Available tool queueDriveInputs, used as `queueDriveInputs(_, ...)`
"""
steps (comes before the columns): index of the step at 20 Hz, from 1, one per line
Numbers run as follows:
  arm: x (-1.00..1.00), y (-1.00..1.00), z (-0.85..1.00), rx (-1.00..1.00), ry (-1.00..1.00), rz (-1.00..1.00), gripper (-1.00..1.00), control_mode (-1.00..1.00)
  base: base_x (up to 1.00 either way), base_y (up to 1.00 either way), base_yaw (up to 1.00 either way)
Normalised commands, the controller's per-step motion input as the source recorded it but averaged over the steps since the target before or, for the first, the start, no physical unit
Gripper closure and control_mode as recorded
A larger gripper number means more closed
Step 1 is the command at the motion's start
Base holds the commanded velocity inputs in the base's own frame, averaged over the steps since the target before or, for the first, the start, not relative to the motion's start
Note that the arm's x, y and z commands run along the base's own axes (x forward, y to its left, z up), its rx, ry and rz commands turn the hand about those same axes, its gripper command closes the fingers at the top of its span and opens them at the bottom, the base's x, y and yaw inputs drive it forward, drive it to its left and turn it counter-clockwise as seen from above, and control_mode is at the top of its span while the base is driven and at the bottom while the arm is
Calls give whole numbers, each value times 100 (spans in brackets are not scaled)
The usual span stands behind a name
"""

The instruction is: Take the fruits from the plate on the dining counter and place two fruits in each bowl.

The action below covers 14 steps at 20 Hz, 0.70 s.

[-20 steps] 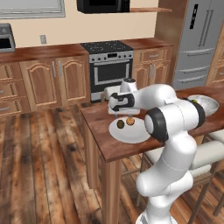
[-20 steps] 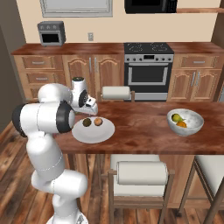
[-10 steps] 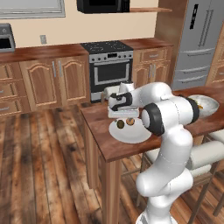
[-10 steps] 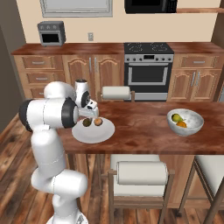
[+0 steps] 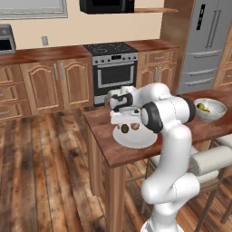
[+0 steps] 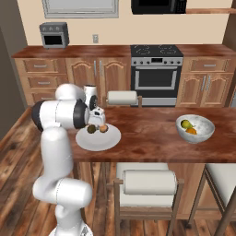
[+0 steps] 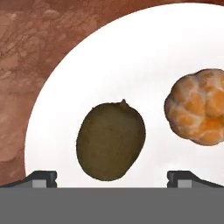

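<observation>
- I am hovering my gripper (image 7: pixel 112 177) just above the plate (image 6: pixel 98 142) at the left end of the dining counter (image 6: pixel 152 138), fingers spread wide and holding nothing.
- Two fruits are lying on the plate: the dark olive-brown one (image 7: pixel 110 141) is sitting between my fingertips in the hand view, and the tan-orange segmented one (image 7: pixel 199 106) is lying just beside it, apart from it.
- One bowl (image 6: pixel 195 128) is standing well to the right on the counter, and it is already holding two fruits — the yellow-green pear (image 6: pixel 185 124) and the round orange (image 6: pixel 191 131). I am judging that bowl finished.
- So about half the job is looking done; the two plate fruits are still waiting to go into a second bowl.
- I am not making out that second bowl with any certainty.
- I am reading the step in hand as the pick of the dark fruit — it is lined up under my open jaws.
</observation>
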Motion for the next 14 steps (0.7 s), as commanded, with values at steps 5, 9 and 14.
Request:
queueDriveInputs(5, 20, 9, -38, 0, -13, 0, -100, -100, 0, 0, 0)
queueDriveInputs(9, 0, 3, -20, 3, -28, 0, -100, -100, 0, 0, 0)
queueDriveInputs(14, -26, -3, -2, 5, -16, 0, -100, -100, 0, 0, 0)
